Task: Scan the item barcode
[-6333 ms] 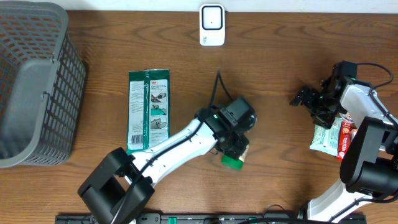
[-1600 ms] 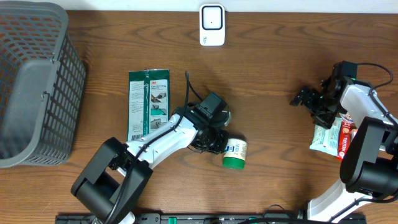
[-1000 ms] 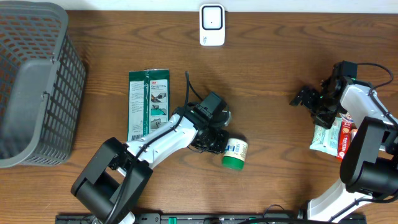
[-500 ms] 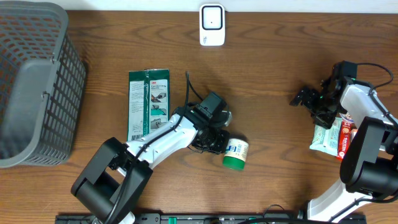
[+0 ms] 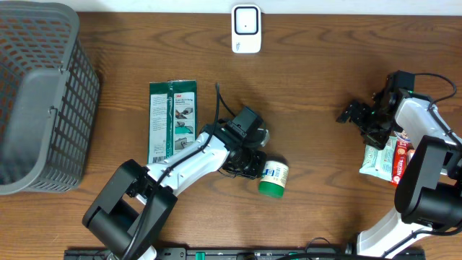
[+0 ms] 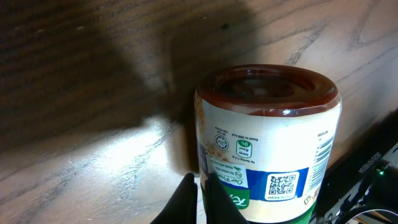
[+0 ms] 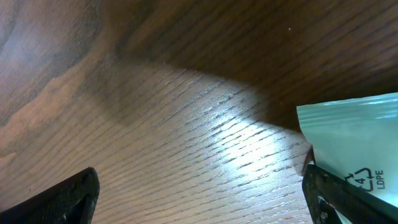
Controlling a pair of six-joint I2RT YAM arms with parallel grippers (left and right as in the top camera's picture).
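Now, the item: a small jar (image 5: pixel 273 179) with a white label and a green cap lies on its side on the wooden table (image 5: pixel 317 87), near of centre, cap end toward the near edge.
Jar up close: in the left wrist view its dark brown end faces the far side; a blue band and a square QR code (image 6: pixel 281 185) show on the label.
Left gripper (image 6: pixel 200 190): pinched tight, the two fingertips pressed together with nothing between them, right at the left edge of the jar's label; whether they touch the jar I cannot tell.
Left arm: it reaches in from the near left, its wrist just left of the jar.
Right gripper (image 5: pixel 357 115): spread wide and holding nothing, low over bare wood at the right side of the table.
Right wrist view: one dark fingertip sits in each lower corner, and the corner of a pale green pouch (image 7: pixel 354 149) marked LDPE shows by the right finger.
Scanner (image 5: pixel 245 29): a white unit at the far edge, centre, well apart from the jar.
Green package (image 5: pixel 173 128): flat on the table, left of the left arm's wrist.
Basket (image 5: pixel 36 101): a dark mesh bin at the far left.
Red pack (image 5: pixel 401 160): beside the pale green pouch at the right edge.
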